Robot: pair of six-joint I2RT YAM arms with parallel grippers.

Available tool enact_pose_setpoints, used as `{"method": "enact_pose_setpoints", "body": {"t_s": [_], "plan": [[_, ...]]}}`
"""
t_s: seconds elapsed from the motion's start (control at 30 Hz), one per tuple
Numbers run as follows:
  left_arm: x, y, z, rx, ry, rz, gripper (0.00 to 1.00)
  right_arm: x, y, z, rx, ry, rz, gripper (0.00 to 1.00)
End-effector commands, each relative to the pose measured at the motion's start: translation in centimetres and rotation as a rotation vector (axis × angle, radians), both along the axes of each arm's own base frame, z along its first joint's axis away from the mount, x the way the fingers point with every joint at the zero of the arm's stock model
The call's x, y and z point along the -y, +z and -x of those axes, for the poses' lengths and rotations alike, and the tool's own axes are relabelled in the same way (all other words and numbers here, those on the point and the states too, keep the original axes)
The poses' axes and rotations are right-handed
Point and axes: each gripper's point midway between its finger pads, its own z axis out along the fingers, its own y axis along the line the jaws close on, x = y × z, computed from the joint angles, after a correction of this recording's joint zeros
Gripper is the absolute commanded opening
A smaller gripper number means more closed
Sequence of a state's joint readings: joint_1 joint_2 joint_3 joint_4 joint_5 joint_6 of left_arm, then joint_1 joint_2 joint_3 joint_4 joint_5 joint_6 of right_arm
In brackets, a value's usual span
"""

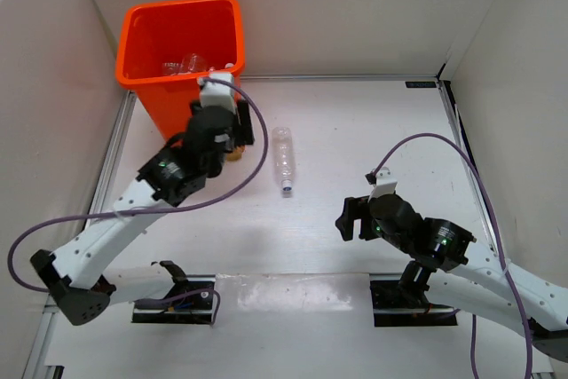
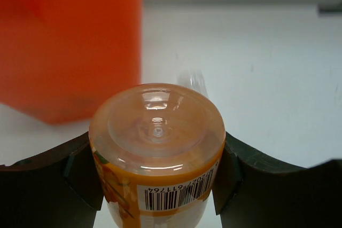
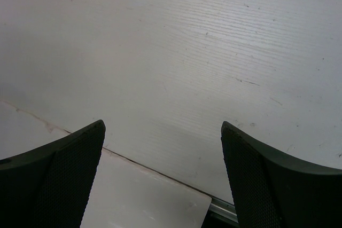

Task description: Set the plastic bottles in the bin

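Left jaws pinching orange bottle (image 2: 156, 126) near bin (image 1: 142, 19) front wall. Right jaws spread, nothing between, over table (image 1: 355, 122). Clear bottle (image 1: 283, 159) lying mid-table. More bottles (image 1: 182, 66) inside bin.

The orange bottle (image 2: 156, 148) carries a barcode (image 2: 173, 198) on its label; digits there look like 611764.

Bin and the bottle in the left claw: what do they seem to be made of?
The bin looks like moulded plastic: bright, even orange, smooth walls, a thick rim. The bottle looks like thin clear plastic with a glossy finish: highlights sit on its moulded base, and an orange tint shows through. Its barcode label could be paper or film.
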State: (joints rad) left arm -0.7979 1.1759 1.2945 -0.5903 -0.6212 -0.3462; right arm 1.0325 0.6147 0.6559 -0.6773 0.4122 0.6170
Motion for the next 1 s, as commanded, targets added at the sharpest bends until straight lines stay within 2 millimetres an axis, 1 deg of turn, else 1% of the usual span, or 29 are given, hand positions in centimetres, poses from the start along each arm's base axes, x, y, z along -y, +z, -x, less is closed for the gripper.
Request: {"method": "enact_pose_setpoints", "body": {"t_s": [0.0,0.03,0.07,0.13,0.17,0.2,0.27,0.3,0.33,0.37,0.4,0.43,0.47,0.5,0.53,0.57,0.6,0.63,0.67,0.7,0.73,0.77,0.8,0.83,0.9,0.93,0.97], "plan": [[-4.7,10.9,-0.8,0.281,0.127,-0.042,0.49,-0.2,0.0,-0.2,0.018,0.004,-0.008,0.90],[-5.3,12.2,-1.0,0.313,0.130,-0.088,0.49,-0.2,0.0,-0.3,0.018,-0.001,-0.011,0.90],[-7.2,15.1,-1.5,0.385,0.212,-0.062,0.49,-0.1,0.0,-0.4,0.018,-0.004,-0.011,0.90],[-8.2,18.1,-2.0,0.464,0.257,-0.026,0.52,-0.1,0.0,-0.6,0.016,-0.010,-0.013,0.90],[-9.8,18.8,-2.6,0.479,0.303,-0.029,0.52,-0.1,0.0,-0.5,0.012,-0.006,-0.013,0.90],[-10.0,20.6,-3.2,0.501,0.322,-0.012,0.54,0.0,0.0,-0.5,0.012,-0.009,-0.014,0.90],[-11.4,21.4,-4.4,0.503,0.360,-0.028,0.55,0.0,0.0,-0.5,0.013,-0.010,-0.014,0.90],[-11.9,22.3,-5.8,0.498,0.389,-0.030,0.56,0.0,0.0,-0.4,0.012,-0.009,-0.014,0.90],[-12.2,22.4,-6.4,0.491,0.401,-0.029,0.59,0.0,0.0,-0.5,0.013,-0.009,-0.015,0.90],[-12.0,22.7,-7.1,0.491,0.392,0.041,0.59,0.1,0.0,-0.4,0.016,-0.008,-0.011,0.90],[-13.5,23.0,-8.3,0.478,0.411,0.040,0.61,0.0,0.0,-0.4,0.015,-0.008,-0.013,0.90],[-13.9,22.9,-9.5,0.452,0.415,0.038,0.63,0.0,0.0,-0.3,0.013,-0.007,-0.013,0.90],[-13.3,23.3,-10.7,0.450,0.389,0.075,0.63,0.0,-0.2,-0.3,0.012,-0.005,-0.007,0.90],[-14.7,22.2,-11.6,0.405,0.412,0.048,0.63,0.0,-0.1,-0.3,0.015,-0.004,-0.010,0.90],[-14.6,21.1,-12.7,0.361,0.404,0.028,0.68,-0.1,0.0,-0.3,0.015,-0.006,-0.013,0.90],[-14.9,19.9,-13.9,0.328,0.414,0.020,0.77,0.0,0.0,-0.3,0.017,-0.007,-0.011,0.90],[-14.8,19.3,-14.4,0.313,0.404,0.015,0.94,0.0,0.1,-0.3,0.018,-0.009,-0.017,0.90],[-14.7,18.5,-15.5,0.307,0.399,0.026,1.00,0.1,0.1,-0.3,0.018,-0.010,-0.013,0.90],[-15.0,17.7,-16.0,0.284,0.395,0.015,1.00,0.0,0.0,-0.3,0.016,-0.007,-0.013,0.90],[-15.0,17.3,-16.5,0.273,0.391,0.027,1.00,-0.1,0.0,-0.2,0.014,-0.002,-0.014,0.90],[-15.6,17.1,-17.0,0.262,0.401,0.034,1.00,-0.1,0.0,-0.1,0.014,0.004,-0.017,0.90],[-15.9,16.3,-16.9,0.230,0.406,0.039,1.00,-0.1,0.0,0.0,0.012,0.006,-0.013,0.90],[-15.9,16.2,-17.0,0.225,0.415,0.077,1.00,-0.2,0.1,0.0,0.014,0.010,-0.016,0.90],[-16.5,16.1,-16.8,0.218,0.420,0.085,1.00,-0.2,0.0,0.2,0.011,0.013,-0.015,0.90],[-16.7,16.6,-15.9,0.225,0.421,0.099,1.00,-0.2,0.0,0.1,0.015,0.011,-0.011,0.90],[-16.8,16.5,-15.9,0.224,0.424,0.098,1.00,-0.2,-0.1,0.1,0.018,0.011,-0.009,0.90],[-17.1,17.1,-14.9,0.236,0.428,0.102,1.00,-0.2,-0.1,0.2,0.015,0.010,-0.005,0.90]]}}
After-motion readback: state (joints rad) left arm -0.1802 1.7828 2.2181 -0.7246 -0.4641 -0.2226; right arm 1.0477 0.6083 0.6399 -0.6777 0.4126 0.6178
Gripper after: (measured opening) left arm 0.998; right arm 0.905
